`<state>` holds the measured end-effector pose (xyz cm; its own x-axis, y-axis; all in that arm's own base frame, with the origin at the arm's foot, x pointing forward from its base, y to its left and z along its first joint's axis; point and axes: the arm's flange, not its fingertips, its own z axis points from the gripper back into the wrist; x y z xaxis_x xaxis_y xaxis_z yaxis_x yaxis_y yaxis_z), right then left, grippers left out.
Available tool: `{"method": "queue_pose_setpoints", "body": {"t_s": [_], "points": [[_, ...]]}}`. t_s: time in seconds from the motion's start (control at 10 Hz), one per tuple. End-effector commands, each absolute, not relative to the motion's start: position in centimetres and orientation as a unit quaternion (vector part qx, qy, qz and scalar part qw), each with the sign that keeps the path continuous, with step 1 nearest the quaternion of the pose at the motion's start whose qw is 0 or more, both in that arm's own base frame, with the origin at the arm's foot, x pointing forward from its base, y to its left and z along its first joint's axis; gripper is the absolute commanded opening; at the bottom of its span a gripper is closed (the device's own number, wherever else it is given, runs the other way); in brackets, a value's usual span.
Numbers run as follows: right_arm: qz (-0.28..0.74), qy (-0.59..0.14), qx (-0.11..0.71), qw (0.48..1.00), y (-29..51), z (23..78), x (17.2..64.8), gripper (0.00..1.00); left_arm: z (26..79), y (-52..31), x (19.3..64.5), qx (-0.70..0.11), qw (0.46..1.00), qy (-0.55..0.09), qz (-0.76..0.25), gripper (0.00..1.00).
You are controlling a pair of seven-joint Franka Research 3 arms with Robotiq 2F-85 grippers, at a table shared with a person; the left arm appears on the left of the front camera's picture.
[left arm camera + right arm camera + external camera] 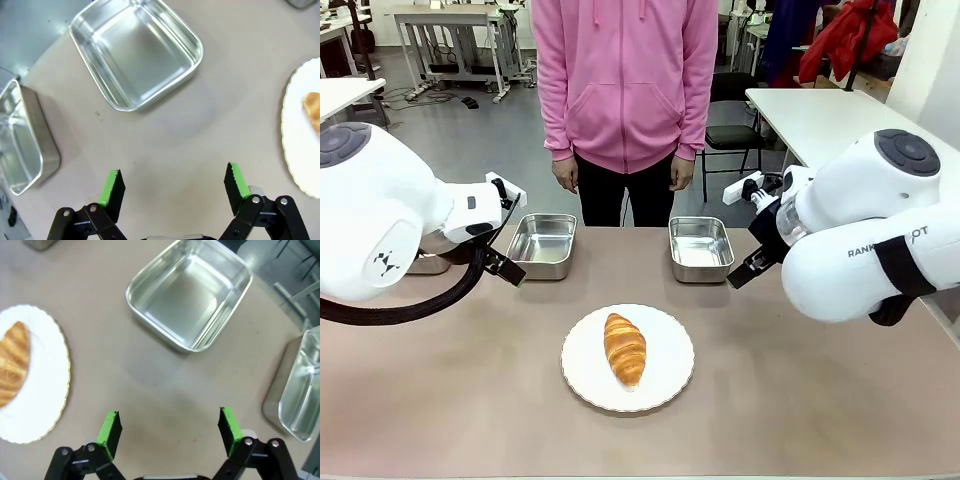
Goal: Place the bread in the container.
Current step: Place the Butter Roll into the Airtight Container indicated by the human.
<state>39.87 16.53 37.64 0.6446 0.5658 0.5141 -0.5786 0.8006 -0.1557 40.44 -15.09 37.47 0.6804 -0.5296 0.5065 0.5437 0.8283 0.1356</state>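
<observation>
Our left claw [172, 175] and right claw [168, 416] both gape wide, holding nothing. We see the bread [625, 348] on a white plate [665, 378] on the table [460, 400]; one container [542, 243] sits at its eleven o'clock, another container [700, 247] at one o'clock.

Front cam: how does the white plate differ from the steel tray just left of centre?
Shape: the plate is round and nearly flat; the tray is rectangular with raised walls. Look: the plate is white; the tray is shiny bare metal. Load: the plate carries the croissant; the tray is empty. Both sit flat on the table.
</observation>
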Motion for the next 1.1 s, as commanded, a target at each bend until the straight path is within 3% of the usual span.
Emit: {"method": "queue_pose_setpoints", "body": {"t_s": [0.0,0.6,1.0], "points": [[0.304,-0.302,0.031,0.903,14.7,42.1,42.4,1.00,41.8,-11.9,41.5,-0.033,0.910,-0.293,-0.293,1.00],[0.335,-0.316,0.119,0.879,0.8,51.6,48.0,1.00,51.5,3.2,44.6,-0.154,0.868,-0.270,-0.387,1.00],[0.315,-0.343,0.153,0.871,-7.3,51.4,48.3,1.00,52.9,9.9,43.8,-0.190,0.827,-0.315,-0.426,1.00]]}}
